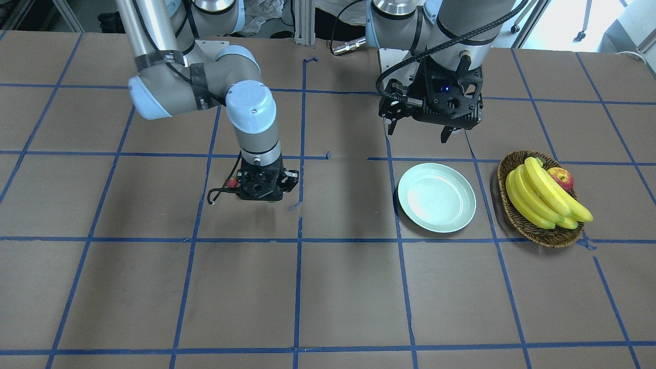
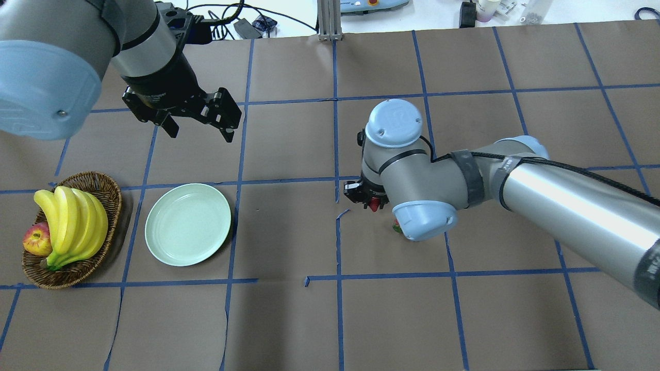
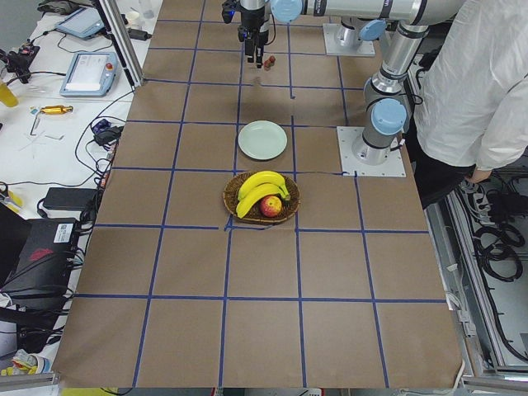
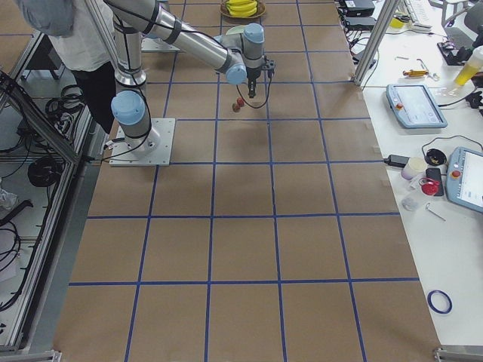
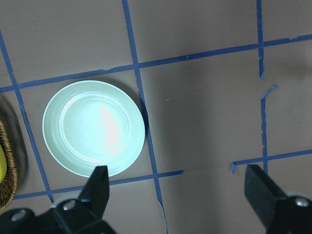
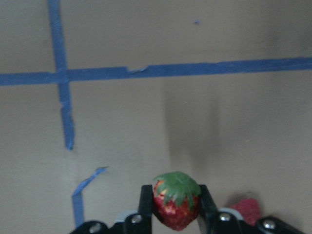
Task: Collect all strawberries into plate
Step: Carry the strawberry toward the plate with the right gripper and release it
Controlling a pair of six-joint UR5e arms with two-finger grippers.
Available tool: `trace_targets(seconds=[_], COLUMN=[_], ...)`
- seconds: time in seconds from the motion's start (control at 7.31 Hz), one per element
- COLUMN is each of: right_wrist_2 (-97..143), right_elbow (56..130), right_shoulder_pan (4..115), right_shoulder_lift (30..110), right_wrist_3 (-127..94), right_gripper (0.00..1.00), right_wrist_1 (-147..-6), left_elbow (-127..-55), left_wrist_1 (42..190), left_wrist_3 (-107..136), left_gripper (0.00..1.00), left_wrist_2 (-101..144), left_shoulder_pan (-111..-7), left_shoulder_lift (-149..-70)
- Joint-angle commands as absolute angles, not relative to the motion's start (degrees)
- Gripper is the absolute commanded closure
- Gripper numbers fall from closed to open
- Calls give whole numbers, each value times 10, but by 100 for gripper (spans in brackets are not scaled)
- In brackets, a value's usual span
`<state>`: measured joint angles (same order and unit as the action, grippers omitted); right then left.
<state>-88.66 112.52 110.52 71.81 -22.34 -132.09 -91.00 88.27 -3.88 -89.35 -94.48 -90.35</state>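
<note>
One strawberry sits clamped in the right tool, two strawberries lie beside it on the bench, and the left tool gapes near one plate.

Left arm: raised high above the table, wrist turned straight down. Left gripper: hanging well clear of the surface, fingers spread wide, nothing between them.

Right arm: entering from the right edge of the overhead view, forearm sloping low across the table, elbow joint bent, wrist aimed down. Right gripper: low over the table, fingers closed on a strawberry, one finger pressed on each flank of the fruit. Contact between gripper and surface: none. Cable loop hanging beside the right gripper, seen from the front.
</note>
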Motion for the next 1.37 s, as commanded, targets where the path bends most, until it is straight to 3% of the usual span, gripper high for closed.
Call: trace_targets(seconds=[0.0,0.14,0.27,0.41,0.55,1.23], right_wrist_2=[-886,-884,-879,-845,-809,-880], right_elbow=[1107,1105,1105,1105,1106,1107], right_shoulder_pan=[1167,1169,1169,1169,1169,1151], right_shoulder_lift=[682,681,680,681,681,693], right_wrist_3=[-272,-272,-272,-272,-272,-262], right_gripper=[100,89,36,15,0,0], right_wrist_1=[-1326,-1329,-1348,-1367,-1368,-1358], left_elbow=[-910,-912,-912,-912,-913,-913], left_wrist_1=[882,882,882,882,882,882], left_wrist_3=[-42,-42,-42,-41,-42,-42], left_gripper=[0,0,0,0,0,0], left_wrist_2=[-894,-894,-894,-894,-894,-895], left_shoulder_pan=[-945,-945,-945,-945,-945,-945], left_shoulder_lift=[-901,-900,-900,-900,-899,-899])
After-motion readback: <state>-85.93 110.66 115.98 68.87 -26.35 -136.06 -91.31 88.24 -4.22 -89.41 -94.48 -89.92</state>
